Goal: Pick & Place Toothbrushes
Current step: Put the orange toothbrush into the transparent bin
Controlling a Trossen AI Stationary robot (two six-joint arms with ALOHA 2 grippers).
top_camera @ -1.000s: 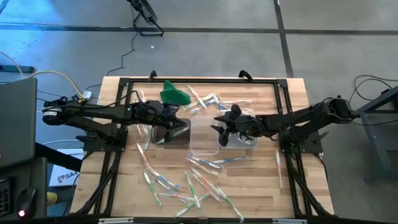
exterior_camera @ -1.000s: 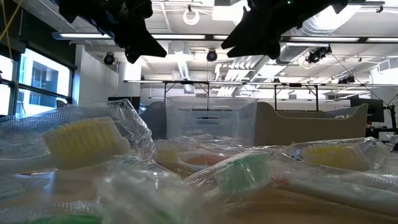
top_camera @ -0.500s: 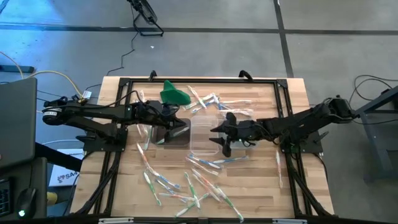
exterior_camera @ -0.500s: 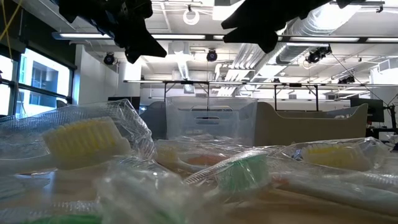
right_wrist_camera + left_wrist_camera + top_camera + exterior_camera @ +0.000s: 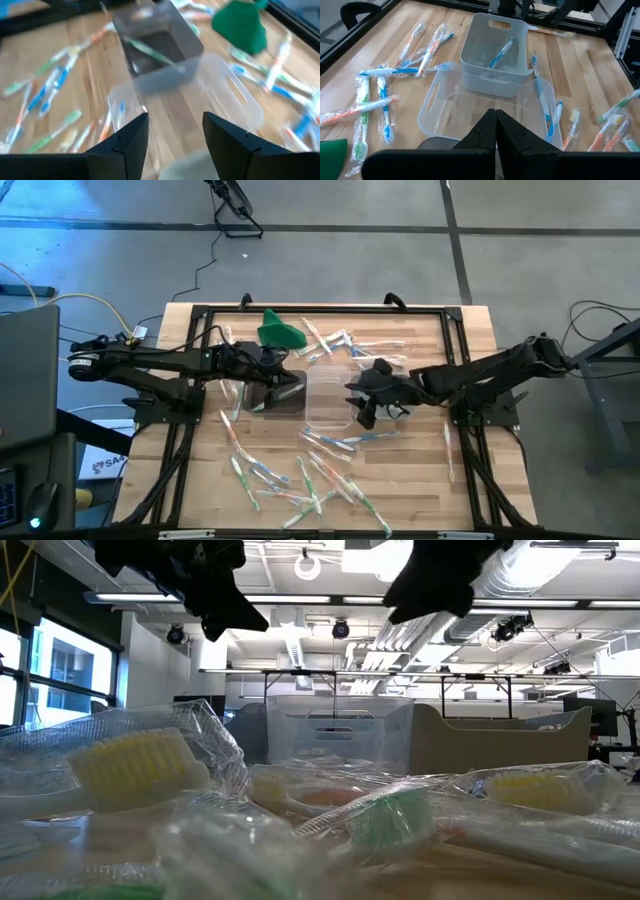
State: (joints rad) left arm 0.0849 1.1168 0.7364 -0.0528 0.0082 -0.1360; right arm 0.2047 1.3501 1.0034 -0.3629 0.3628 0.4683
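The right hand (image 5: 362, 402) is hanging partly open and empty beside the clear tubs (image 5: 328, 393). The left hand (image 5: 285, 383) is hovering pressed together above them. Toothbrushes (image 5: 300, 475) are lying scattered on the tabletop (image 5: 420, 480) around both hands.

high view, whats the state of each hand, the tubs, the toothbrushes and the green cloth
left hand: shut, empty, above the left tub
right hand: open, empty, above the right tub
left tub: upright, one green toothbrush inside
middle tub: upright, empty as far as I can tell
right tub: upright, one blue toothbrush inside
loose toothbrushes: wrapped, scattered flat on the table
green cloth: crumpled, behind the tubs
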